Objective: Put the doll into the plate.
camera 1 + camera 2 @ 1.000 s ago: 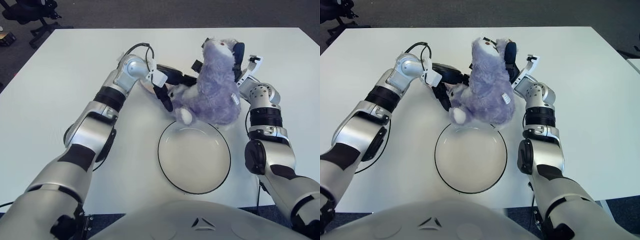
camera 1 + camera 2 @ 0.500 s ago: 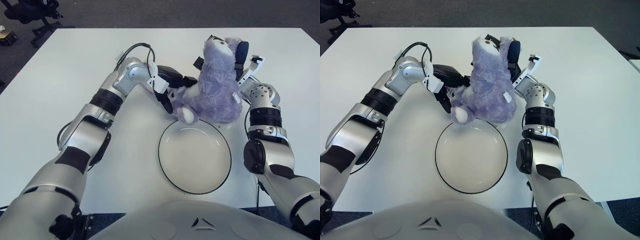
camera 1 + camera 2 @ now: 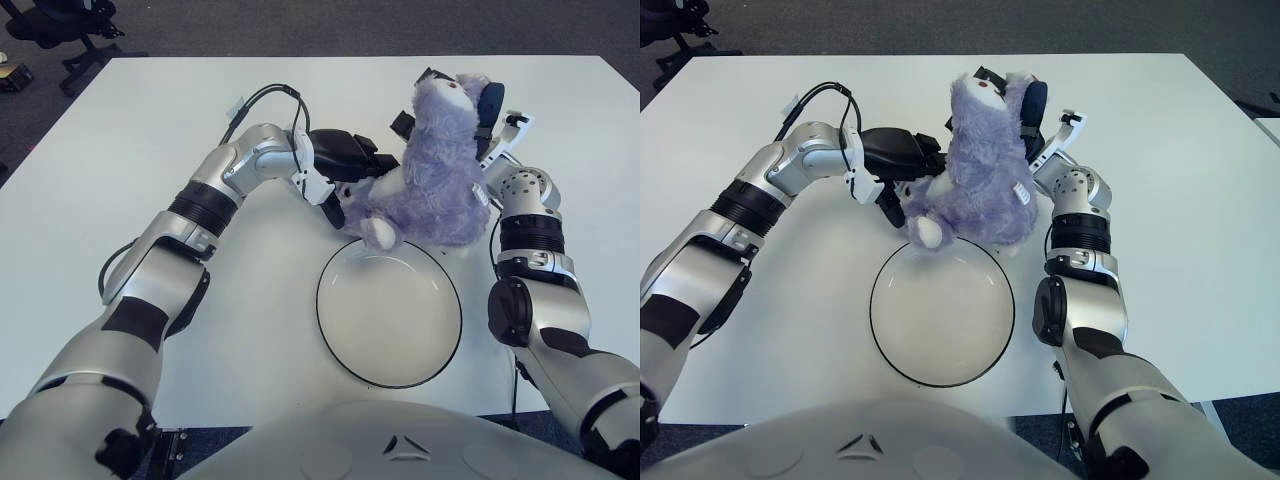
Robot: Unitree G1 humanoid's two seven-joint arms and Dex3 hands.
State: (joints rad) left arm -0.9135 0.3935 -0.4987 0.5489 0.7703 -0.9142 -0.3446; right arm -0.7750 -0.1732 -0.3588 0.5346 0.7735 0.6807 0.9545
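The purple plush doll point(image 3: 433, 170) is upright, held over the table just beyond the far rim of the plate point(image 3: 390, 320), with one white-tipped foot point(image 3: 380, 233) hanging at that rim. The plate is white with a thin black edge and lies in front of me with nothing in it. My left hand point(image 3: 345, 175) presses on the doll's left side, its dark fingers point(image 3: 336, 207) against the doll's arm. My right hand point(image 3: 482, 112) grips the doll from behind, at its head and back, and is mostly hidden by the plush.
The white table point(image 3: 120, 150) spreads wide to the left and far side, with dark floor past its edges. An office chair base point(image 3: 65, 30) stands off the far left corner. A black cable point(image 3: 265, 95) loops over my left wrist.
The doll has shifted slightly right and stands more upright. My left forearm has swung lower and flatter, with the hand turning in against the doll. The plate has not moved.
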